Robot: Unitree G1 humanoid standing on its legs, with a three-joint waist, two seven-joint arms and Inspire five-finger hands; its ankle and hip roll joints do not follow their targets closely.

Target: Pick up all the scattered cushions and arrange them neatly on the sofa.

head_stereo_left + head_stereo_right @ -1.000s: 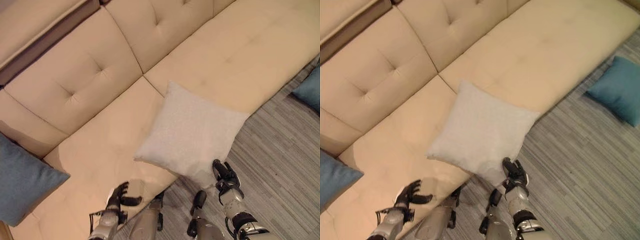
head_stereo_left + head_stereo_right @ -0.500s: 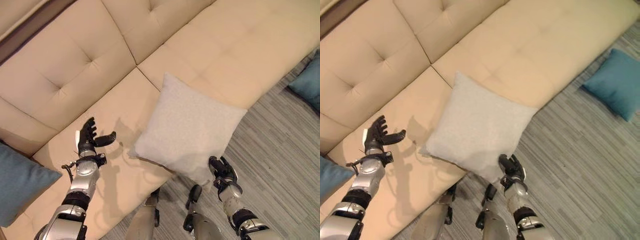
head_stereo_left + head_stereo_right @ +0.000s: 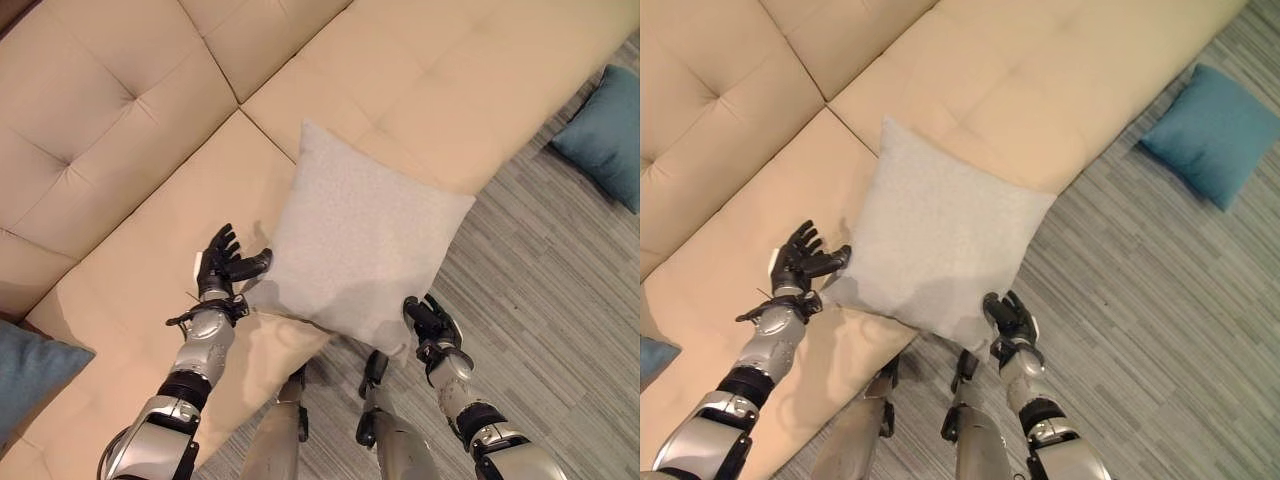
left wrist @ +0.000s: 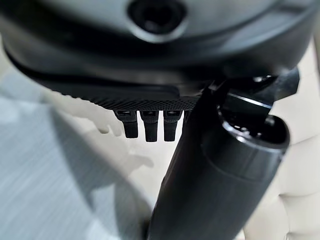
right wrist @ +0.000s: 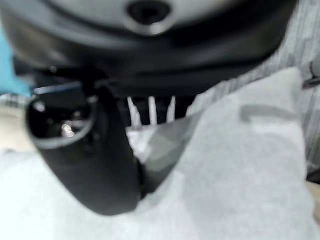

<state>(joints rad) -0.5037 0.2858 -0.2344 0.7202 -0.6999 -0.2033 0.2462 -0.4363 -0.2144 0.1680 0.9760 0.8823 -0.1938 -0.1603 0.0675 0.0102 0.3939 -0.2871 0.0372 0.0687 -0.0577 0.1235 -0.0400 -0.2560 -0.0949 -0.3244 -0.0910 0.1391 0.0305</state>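
Grey cushion (image 3: 365,240) half on beige sofa (image 3: 150,130) seat edge, right hand (image 3: 428,325) pinching its near corner, left hand (image 3: 222,265) spread beside its left edge (thumb about touching), blue cushion (image 3: 1212,132) on floor (image 3: 1140,300).

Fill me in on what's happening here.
The humanoid robot is handling a pale grey square fabric cushion that lies partly on the beige tufted sofa, its near corner overhanging the seat edge. The right hand grips that near corner, while the left hand is open at the cushion's left corner, thumb against it. A teal cushion lies on the grey striped floor to the right, and a blue cushion sits at the left end of the sofa.
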